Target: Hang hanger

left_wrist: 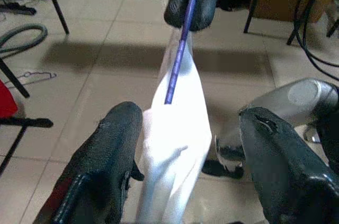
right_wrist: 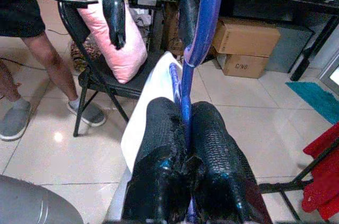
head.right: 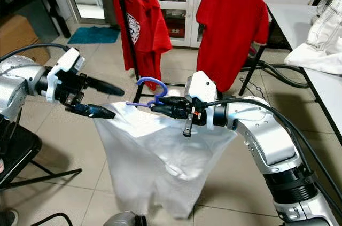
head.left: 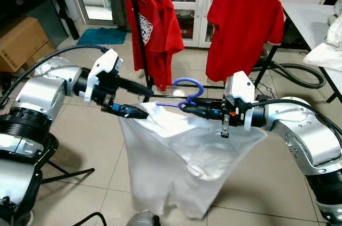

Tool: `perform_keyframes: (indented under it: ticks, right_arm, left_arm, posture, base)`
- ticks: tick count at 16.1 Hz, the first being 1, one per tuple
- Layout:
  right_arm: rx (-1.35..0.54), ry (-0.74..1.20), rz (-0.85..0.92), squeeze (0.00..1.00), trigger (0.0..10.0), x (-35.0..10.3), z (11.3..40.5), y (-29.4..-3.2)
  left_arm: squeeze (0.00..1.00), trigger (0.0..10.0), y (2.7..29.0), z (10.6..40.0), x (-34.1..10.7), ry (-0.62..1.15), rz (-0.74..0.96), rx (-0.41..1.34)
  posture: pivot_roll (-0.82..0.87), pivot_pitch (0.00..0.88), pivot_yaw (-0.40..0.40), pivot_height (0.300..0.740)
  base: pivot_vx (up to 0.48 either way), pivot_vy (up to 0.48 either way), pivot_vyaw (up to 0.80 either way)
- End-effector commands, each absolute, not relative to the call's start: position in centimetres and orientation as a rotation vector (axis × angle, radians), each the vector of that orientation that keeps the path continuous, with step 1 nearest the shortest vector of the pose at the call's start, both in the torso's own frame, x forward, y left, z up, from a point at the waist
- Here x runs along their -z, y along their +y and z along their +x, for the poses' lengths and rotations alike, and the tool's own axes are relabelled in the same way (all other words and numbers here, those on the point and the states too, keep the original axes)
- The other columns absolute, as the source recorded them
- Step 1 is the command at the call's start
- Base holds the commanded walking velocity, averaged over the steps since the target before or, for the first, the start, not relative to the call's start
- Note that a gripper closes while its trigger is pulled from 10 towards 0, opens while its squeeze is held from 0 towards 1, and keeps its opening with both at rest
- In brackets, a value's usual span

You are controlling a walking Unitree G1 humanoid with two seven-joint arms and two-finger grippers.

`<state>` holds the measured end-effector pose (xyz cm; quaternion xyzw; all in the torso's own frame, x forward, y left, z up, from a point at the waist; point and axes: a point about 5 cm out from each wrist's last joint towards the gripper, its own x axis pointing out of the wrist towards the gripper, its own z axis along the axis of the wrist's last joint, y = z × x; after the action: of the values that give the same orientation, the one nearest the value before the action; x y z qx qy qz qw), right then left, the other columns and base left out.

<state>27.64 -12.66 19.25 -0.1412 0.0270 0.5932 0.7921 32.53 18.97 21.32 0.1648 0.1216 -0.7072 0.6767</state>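
The right gripper (head.left: 188,108) pinches the blue hanger (head.left: 188,93) under its hook, while the left gripper (head.left: 140,103), fingers spread, is empty beside the white garment (head.left: 176,162) before hanging.

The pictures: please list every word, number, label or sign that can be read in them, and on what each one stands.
"C/NO": printed on the smaller cardboard box under the desk, as far as it can be read.
White print on the left red shirt: too blurred to read.
Small markings on the right gripper housing: too small to read.
The white garment and blue hanger bear no visible text.
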Motion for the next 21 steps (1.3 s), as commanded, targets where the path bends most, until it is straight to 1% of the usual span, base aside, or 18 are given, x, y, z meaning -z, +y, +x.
perform_keyframes:
  ticks: [1, 5, 11, 12, 13, 14, 15, 17, 18, 19, 20, 21]
  right_arm:
    - [-1.296, 0.014, -0.324, 0.00, 10.0, -20.1, 27.3, -12.5]
    - [-1.306, 0.018, -0.323, 0.00, 10.0, -20.0, 27.4, -12.3]
    - [-1.316, 0.013, -0.322, 0.00, 10.0, -20.1, 27.3, -12.0]
    - [-1.310, 0.015, -0.318, 0.00, 10.0, -20.0, 27.3, -12.0]
    - [-1.307, 0.016, -0.317, 0.00, 10.0, -20.0, 27.2, -12.1]
    - [-1.303, 0.022, -0.313, 0.00, 10.0, -19.8, 27.2, -12.1]
    - [-1.303, 0.023, -0.313, 0.00, 10.0, -19.8, 27.2, -12.1]
    - [-1.302, 0.025, -0.311, 0.00, 10.0, -19.7, 27.2, -12.1]
    - [-1.299, 0.028, -0.307, 0.00, 10.0, -19.6, 27.3, -12.1]
    - [-1.297, 0.030, -0.305, 0.00, 10.0, -19.6, 27.3, -12.1]
    - [-1.267, 0.041, -0.302, 0.00, 10.0, -19.4, 27.5, -12.3]
    - [-1.220, 0.050, -0.298, 0.00, 10.0, -19.3, 27.9, -12.5]
  left_arm:
    - [0.00, 0.0, 19.4, 32.3, -21.5, 0.281, 0.417, 1.589]
    - [0.00, 0.0, 20.1, 32.4, -20.7, 0.313, 0.522, 1.574]
    - [0.00, 0.0, 19.6, 32.8, -20.5, 0.300, 0.515, 1.575]
    - [0.00, 10.0, 19.0, 33.2, -21.2, 0.246, 0.467, 1.548]
    - [0.00, 10.0, 18.7, 33.3, -21.5, 0.231, 0.434, 1.536]
    - [0.08, 10.0, 18.5, 33.4, -22.3, 0.188, 0.346, 1.538]
    - [1.00, 10.0, 18.5, 33.3, -22.4, 0.183, 0.339, 1.539]
    - [1.00, 10.0, 18.7, 33.3, -22.4, 0.182, 0.345, 1.533]
    - [0.62, 10.0, 18.9, 33.4, -22.6, 0.156, 0.346, 1.508]
    - [0.62, 10.0, 18.9, 33.4, -22.8, 0.143, 0.341, 1.496]
    - [0.00, 10.0, 19.4, 33.6, -23.6, 0.076, 0.305, 1.442]
    - [0.00, 10.0, 19.8, 34.0, -24.2, 0.032, 0.282, 1.358]
  posture:
    - [-0.02, 0.000, 0.090, 0.740]
    - [-0.01, 0.000, 0.079, 0.740]
    - [-0.02, 0.000, 0.087, 0.740]
    - [-0.02, 0.000, 0.091, 0.740]
    - [-0.02, 0.000, 0.091, 0.740]
    - [-0.02, 0.000, 0.089, 0.740]
    - [-0.02, 0.000, 0.088, 0.740]
    - [-0.02, 0.000, 0.087, 0.740]
    - [-0.01, 0.000, 0.085, 0.740]
    - [-0.01, 0.000, 0.085, 0.740]
    - [-0.02, 0.000, 0.090, 0.740]
    - [-0.02, 0.000, 0.096, 0.740]
  base:
    - [0.000, 0.000, 0.00]
    - [0.000, 0.000, 0.00]
    - [0.000, 0.000, 0.00]
    - [0.000, 0.000, 0.00]
    - [0.000, 0.000, 0.00]
    - [0.000, 0.000, 0.00]
    - [0.000, 0.000, 0.00]
    - [0.000, 0.000, 0.00]
    - [0.000, 0.000, 0.00]
    - [0.000, 0.000, 0.00]
    - [0.000, 0.000, 0.00]
    - [0.000, 0.000, 0.00]
